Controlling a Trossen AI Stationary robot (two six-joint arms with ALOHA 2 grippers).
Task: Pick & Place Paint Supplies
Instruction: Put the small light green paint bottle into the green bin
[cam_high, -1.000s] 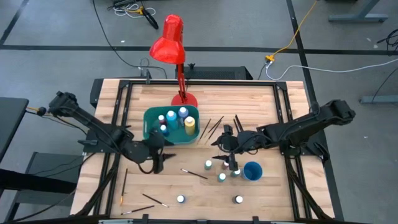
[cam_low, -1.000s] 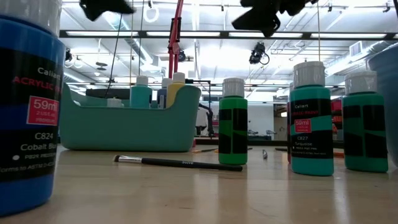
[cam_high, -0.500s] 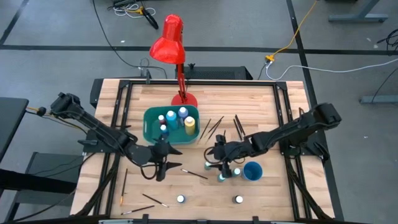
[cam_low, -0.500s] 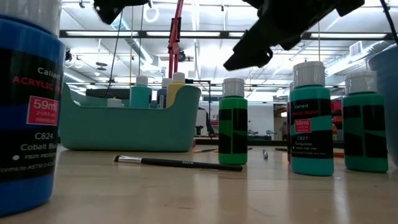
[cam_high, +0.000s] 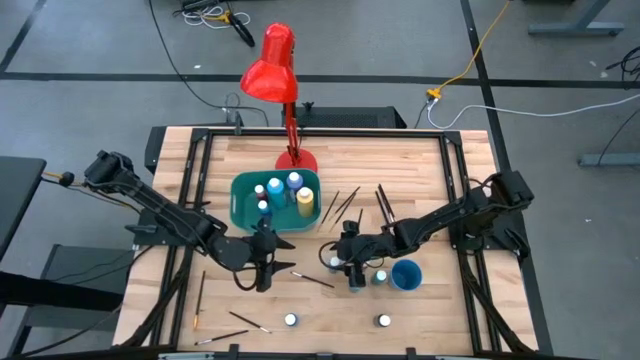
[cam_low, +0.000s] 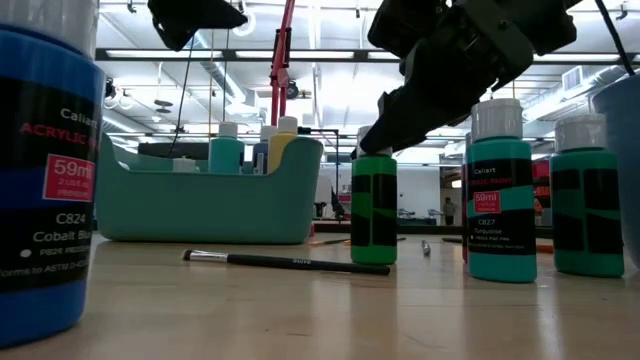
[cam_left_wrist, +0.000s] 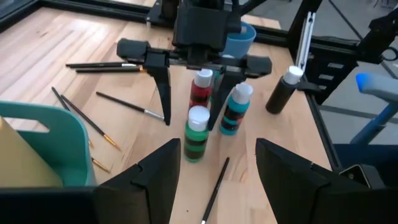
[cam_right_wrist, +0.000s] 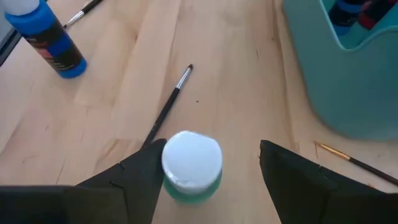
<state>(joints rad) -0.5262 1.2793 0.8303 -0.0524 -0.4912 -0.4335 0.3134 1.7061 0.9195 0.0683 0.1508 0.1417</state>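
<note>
A green paint bottle with a white cap (cam_right_wrist: 191, 163) stands upright on the table between the open fingers of my right gripper (cam_right_wrist: 211, 149), which reaches down over it (cam_low: 374, 205). It sits much nearer one finger (cam_right_wrist: 146, 171) than the other. A red bottle (cam_left_wrist: 202, 93) and a teal bottle (cam_left_wrist: 236, 112) stand just to the right of it. My left gripper (cam_high: 262, 262) hovers open above the table, facing the right gripper, over a dark paintbrush (cam_low: 285, 262) that lies flat. More bottles stand upright in the teal bin (cam_high: 243, 200). My right gripper comes from above, slanting from the table's right, with its fingers on either side of the green bottle's white cap (cam_right_wrist: 186, 155). One finger stands right against the cap; whether it touches I cannot tell. The bottle stands upright on the table.
A blue cup (cam_high: 405, 274) and a second teal bottle (cam_low: 585, 200) stand right of the group. A blue bottle (cam_right_wrist: 53, 43) and a black bottle (cam_left_wrist: 283, 90) stand near the front edge. Brushes lie scattered (cam_high: 345, 203). A red lamp (cam_high: 275, 70) rises behind the bin.
My right gripper has moved toward the table's left and near edges and come down, from above the bottle group to around the green bottle's cap. My left gripper has shifted a little toward the right.
</note>
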